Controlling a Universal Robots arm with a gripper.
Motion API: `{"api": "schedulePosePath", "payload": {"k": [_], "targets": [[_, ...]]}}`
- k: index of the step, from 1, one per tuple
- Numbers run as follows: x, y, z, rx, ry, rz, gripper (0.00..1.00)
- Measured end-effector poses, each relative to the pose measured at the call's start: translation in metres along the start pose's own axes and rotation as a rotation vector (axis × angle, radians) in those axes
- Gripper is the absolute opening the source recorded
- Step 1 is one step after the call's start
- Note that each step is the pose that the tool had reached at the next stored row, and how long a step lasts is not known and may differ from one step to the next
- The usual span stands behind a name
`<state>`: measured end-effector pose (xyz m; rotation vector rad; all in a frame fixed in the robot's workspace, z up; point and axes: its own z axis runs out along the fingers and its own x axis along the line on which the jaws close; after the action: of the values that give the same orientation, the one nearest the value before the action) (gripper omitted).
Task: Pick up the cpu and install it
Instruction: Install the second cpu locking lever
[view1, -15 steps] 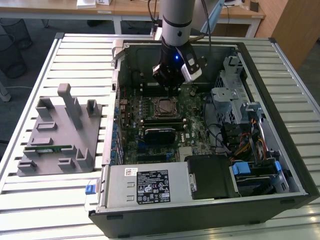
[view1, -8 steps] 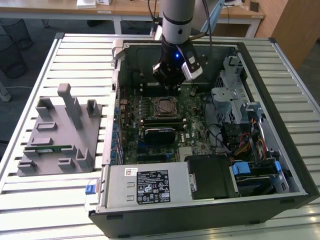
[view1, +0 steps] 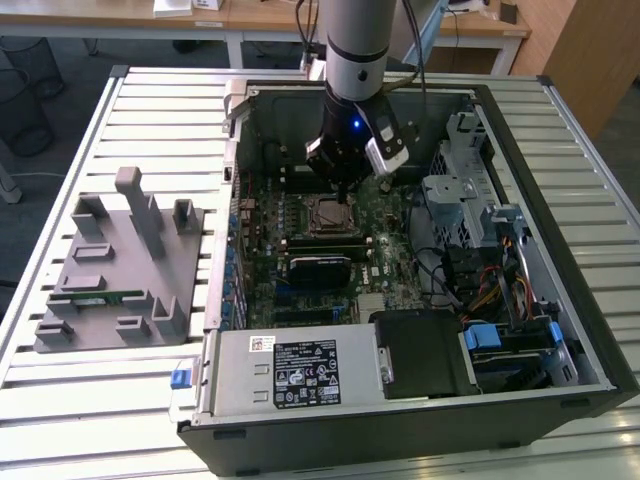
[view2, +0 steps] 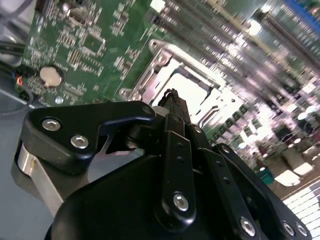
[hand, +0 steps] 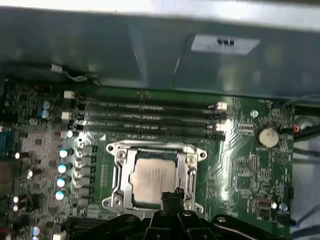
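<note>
The cpu (hand: 154, 176) is a small square chip with a pale silver top. It lies flat inside the metal socket frame (hand: 120, 172) on the green motherboard (hand: 240, 165), inside the open computer case (view1: 560, 330). My gripper (hand: 172, 196) hangs just above the socket's edge with its black fingers pressed together, nothing between them. The exterior view has the gripper (view1: 343, 190) directly over the cpu (view1: 330, 213). In the second wrist view the gripper (view2: 170, 97) points at the pale cpu (view2: 190, 87) in the frame.
A grey plastic fixture (view1: 110, 270) with a green memory stick (view1: 95, 297) lies at the exterior view's left on the slatted table. Inside the case are a black block (view1: 320, 268), a power supply (view1: 290, 370), cables and a drive cage (view1: 470, 190). Memory slots (hand: 145, 117) run beside the socket.
</note>
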<state>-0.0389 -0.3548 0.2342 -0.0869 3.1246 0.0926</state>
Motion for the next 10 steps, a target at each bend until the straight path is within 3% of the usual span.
{"api": "schedulePosePath", "payload": {"k": [2, 6, 10], "targets": [[0.0001, -0.0044, -0.0002, -0.0001, 0.0034, 0.000, 0.11], [-0.0013, -0.0076, -0.0005, -0.0015, 0.0277, 0.002, 0.11], [-0.0007, -0.0191, -0.0008, -0.0026, 0.0299, 0.002, 0.11]]}}
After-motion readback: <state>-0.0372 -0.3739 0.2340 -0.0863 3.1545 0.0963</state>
